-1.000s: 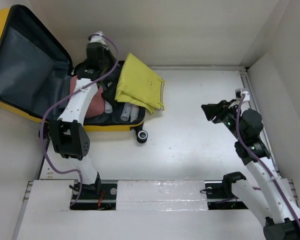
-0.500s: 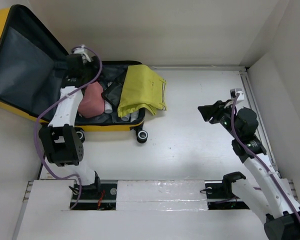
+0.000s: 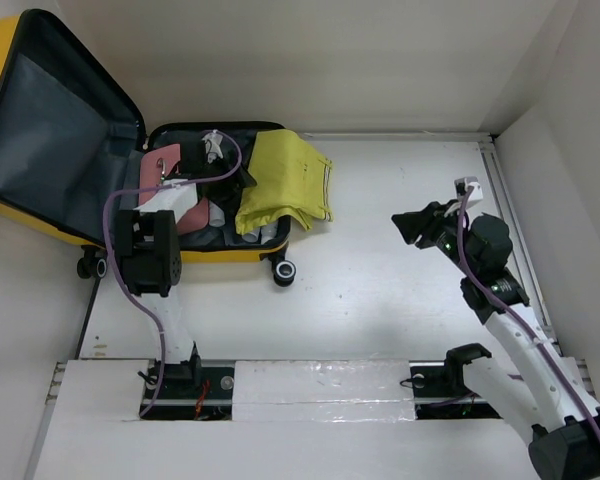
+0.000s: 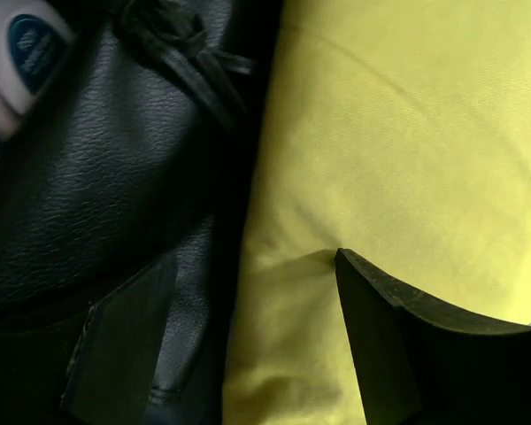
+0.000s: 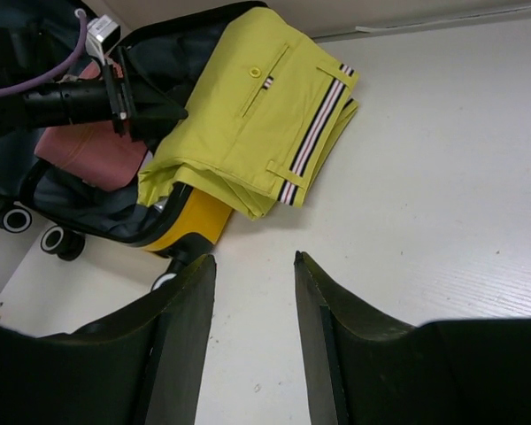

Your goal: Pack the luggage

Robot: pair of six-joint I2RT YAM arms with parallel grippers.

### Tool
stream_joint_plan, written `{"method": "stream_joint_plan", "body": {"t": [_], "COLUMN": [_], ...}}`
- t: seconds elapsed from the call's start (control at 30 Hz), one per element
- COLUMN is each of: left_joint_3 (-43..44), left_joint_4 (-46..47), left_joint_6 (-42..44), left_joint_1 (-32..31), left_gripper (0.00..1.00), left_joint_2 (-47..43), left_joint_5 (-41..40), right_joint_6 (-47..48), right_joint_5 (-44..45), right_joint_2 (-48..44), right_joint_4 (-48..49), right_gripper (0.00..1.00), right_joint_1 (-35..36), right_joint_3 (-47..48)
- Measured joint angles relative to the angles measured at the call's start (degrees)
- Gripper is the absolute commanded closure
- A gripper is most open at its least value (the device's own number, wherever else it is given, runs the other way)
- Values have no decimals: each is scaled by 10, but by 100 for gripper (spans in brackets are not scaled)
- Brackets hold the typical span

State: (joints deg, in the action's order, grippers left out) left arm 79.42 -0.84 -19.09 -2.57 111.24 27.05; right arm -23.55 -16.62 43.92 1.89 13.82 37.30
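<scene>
Luggage (image 3: 225, 256): far left of table (image 3: 400, 180), lid open. Inside I count a pink bundle (image 5: 93, 150), a black leather pouch (image 4: 97, 177), and yellow trousers (image 3: 280, 185) draped over the right rim. Left gripper (image 4: 248, 301): fingers apart, one over the pouch, one over the trousers. Right gripper (image 5: 252, 301): apart, empty. Its camera shows the striped waistband.

Top camera: fixed high, above and behind arm bases (image 3: 175, 380), looking down. Bases at bottom edge, whole table (image 3: 380, 270) in frame, luggage (image 3: 50, 140) at far left.

Left wrist camera: extremely near, lens almost against yellow garment (image 4: 407, 133) and black leather-like item (image 4: 115, 177). Left gripper (image 4: 248, 261) pokes in from bottom edge.

Right wrist camera: well back on right side, facing left across table, slanted downward. Right gripper (image 5: 253, 258) low in frame.

Shared: yellow garment in all three views. Luggage and left arm (image 3: 145, 250) in top and right wrist views.
</scene>
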Motion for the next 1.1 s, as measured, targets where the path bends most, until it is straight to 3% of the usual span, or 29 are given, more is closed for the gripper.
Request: {"method": "stream_joint_plan", "body": {"t": [0.13, 0.3, 0.37, 0.4, 0.47, 0.73, 1.1], "left_joint_3": [-2, -2, -9, -16, -25, -37, -28], "left_joint_4": [38, 95, 122, 134, 150, 155, 68], "left_joint_6": [-15, -42, -57, -64, -77, -91, -101], "left_joint_1": [0, 0, 0, 0, 0, 2, 24], "left_gripper": [37, 54, 66, 83, 99, 100, 100], "left_joint_2": [6, 24, 34, 38, 42, 13, -176], "left_joint_5": [26, 57, 69, 73, 80, 79, 54], "right_joint_6": [0, 0, 0, 0, 0, 0, 0], "right_joint_5": [-2, -3, -3, -3, -2, 1, 8], "right_joint_2": [6, 18, 22, 23, 23, 23, 19], "right_joint_4": [3, 3, 4, 5, 5, 15, 16], "right_gripper": [53, 53, 53, 53, 53, 53, 52], "right_joint_1": [1, 6, 7, 8, 8, 12, 17], "right_joint_3": [0, 0, 0, 0, -1, -1, -2]}}
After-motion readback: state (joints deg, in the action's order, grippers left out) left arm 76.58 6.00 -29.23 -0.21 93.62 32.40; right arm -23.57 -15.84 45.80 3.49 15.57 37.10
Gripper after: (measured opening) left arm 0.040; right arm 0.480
